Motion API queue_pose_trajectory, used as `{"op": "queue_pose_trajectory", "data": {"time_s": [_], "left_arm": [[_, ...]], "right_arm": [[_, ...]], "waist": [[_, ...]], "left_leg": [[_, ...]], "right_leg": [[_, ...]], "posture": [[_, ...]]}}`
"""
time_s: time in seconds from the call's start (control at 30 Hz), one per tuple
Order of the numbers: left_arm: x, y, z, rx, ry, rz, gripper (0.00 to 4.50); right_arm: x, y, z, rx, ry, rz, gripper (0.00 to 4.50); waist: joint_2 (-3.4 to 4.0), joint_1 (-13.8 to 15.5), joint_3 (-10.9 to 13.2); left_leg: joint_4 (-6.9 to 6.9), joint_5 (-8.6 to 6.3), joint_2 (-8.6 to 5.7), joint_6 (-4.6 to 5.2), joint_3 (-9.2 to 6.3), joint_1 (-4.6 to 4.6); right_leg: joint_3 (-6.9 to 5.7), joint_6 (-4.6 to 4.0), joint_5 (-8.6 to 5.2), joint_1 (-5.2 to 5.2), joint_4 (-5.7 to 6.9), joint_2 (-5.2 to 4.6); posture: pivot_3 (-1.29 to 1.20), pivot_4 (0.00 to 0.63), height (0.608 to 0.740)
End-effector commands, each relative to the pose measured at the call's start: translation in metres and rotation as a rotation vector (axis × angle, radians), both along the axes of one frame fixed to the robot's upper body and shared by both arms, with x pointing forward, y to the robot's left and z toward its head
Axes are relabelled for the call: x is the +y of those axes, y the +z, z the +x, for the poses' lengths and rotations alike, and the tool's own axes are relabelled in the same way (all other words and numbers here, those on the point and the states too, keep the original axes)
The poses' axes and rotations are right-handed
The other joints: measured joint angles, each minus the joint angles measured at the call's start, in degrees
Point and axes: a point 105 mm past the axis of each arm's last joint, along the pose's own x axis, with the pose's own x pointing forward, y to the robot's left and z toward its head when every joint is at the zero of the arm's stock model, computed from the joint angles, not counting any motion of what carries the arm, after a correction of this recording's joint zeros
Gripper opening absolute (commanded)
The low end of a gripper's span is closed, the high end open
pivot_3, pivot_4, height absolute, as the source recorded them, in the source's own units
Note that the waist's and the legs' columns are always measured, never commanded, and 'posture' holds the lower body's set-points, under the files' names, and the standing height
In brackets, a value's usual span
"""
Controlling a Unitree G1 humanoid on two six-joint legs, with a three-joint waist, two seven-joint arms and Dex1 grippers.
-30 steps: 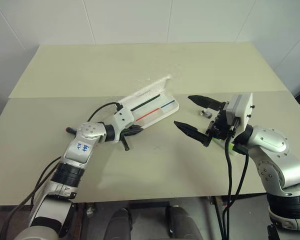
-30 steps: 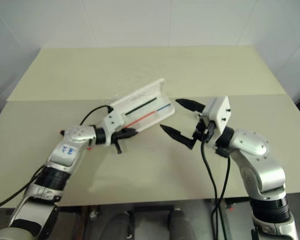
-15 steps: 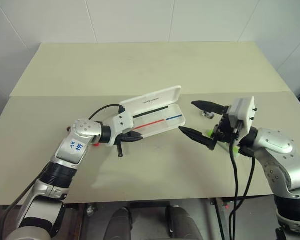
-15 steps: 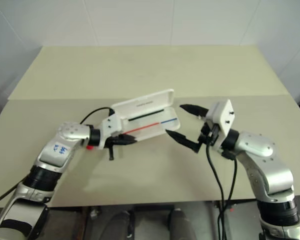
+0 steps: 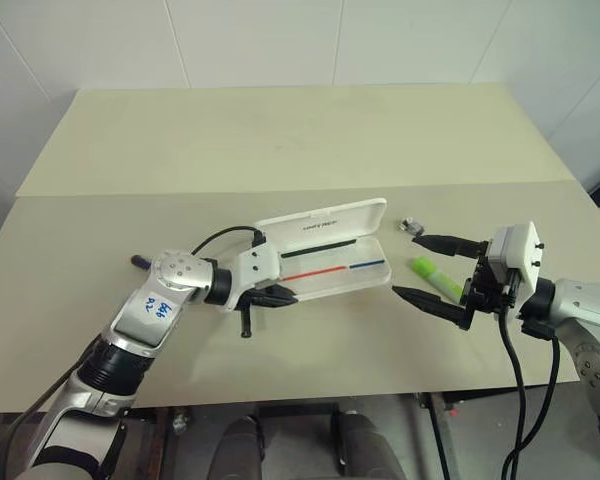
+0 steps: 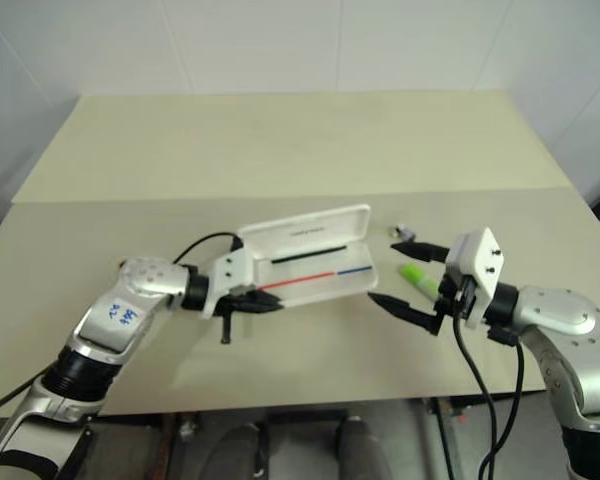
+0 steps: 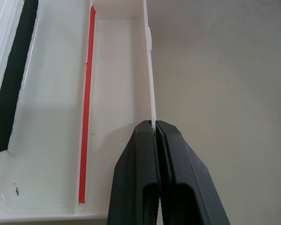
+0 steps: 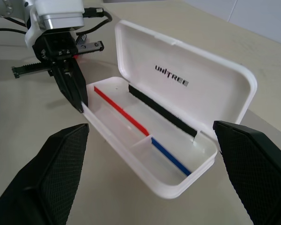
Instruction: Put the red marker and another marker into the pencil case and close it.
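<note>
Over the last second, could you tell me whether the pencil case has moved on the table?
Yes. The pencil case, pinched at its wall by the left gripper, has swung toward the small grey object and now lies flatter, its lid open.

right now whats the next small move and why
Probably the left gripper should finish straightening the case and then let go of its wall, while the right gripper waits. Its fingers stand open above the table, facing the case, and the green marker lies on the table just right of the case. The case is open and empty, and the left gripper is shut on its front wall.
</note>
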Motion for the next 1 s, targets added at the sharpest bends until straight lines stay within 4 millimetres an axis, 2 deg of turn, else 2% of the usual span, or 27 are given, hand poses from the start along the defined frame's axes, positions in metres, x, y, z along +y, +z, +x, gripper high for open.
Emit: {"op": "queue_pose_trajectory", "data": {"time_s": [0.03, 0.33, 0.57, 0.67, 0.87, 1.0], "left_arm": [[0.0, 0.001, -0.011, -0.013, -0.052, 0.018, 0.02], [0.021, -0.011, -0.015, -0.003, -0.029, 0.083, 0.02], [0.022, -0.015, -0.013, -0.011, -0.018, 0.094, 0.02], [0.019, -0.014, -0.014, -0.007, -0.021, 0.085, 0.67], [0.015, -0.011, -0.013, -0.008, -0.024, 0.066, 2.64], [0.014, -0.007, -0.015, 0.001, -0.031, 0.045, 2.64]], "right_arm": [[0.002, 0.013, -0.006, -0.059, 0.006, 0.0, 4.5], [0.005, 0.016, -0.005, -0.074, 0.001, 0.014, 4.5], [0.009, 0.015, -0.004, -0.076, 0.006, 0.025, 4.5], [0.01, 0.016, -0.003, -0.08, 0.005, 0.03, 4.5], [0.01, 0.017, -0.002, -0.083, 0.004, 0.034, 4.5], [0.011, 0.017, -0.001, -0.085, 0.004, 0.036, 4.5]], "waist": [[0.0, 0.0, 0.0], [-0.01, -0.2, 0.0], [-0.01, -0.1, 0.0], [-0.01, -0.1, 0.0], [-0.01, 0.0, 0.0], [-0.01, -0.1, 0.0]], "left_leg": [[-0.01, 0.0, 0.0, 0.0, 0.01, 0.0], [-0.04, 0.0, 0.01, 0.0, 0.02, 0.03], [-0.03, 0.0, 0.02, 0.0, 0.03, 0.03], [-0.03, 0.0, 0.02, 0.0, 0.02, 0.03], [-0.01, 0.0, 0.02, 0.0, 0.02, 0.03], [-0.01, 0.0, 0.02, 0.0, 0.02, 0.03]], "right_leg": [[0.01, 0.0, 0.0, 0.0, -0.02, 0.0], [0.03, -0.03, -0.02, -0.01, -0.02, 0.01], [0.03, -0.05, -0.03, -0.01, 0.0, 0.02], [0.03, -0.05, -0.03, -0.01, 0.01, 0.02], [0.03, -0.05, -0.02, -0.01, 0.01, 0.01], [0.03, -0.05, -0.02, -0.01, 0.02, 0.02]], "posture": [[0.0, 0.15, 0.74], [0.0, 0.15, 0.74], [0.0, 0.15, 0.74], [0.0, 0.15, 0.74], [0.0, 0.15, 0.74], [0.0, 0.15, 0.74]]}}
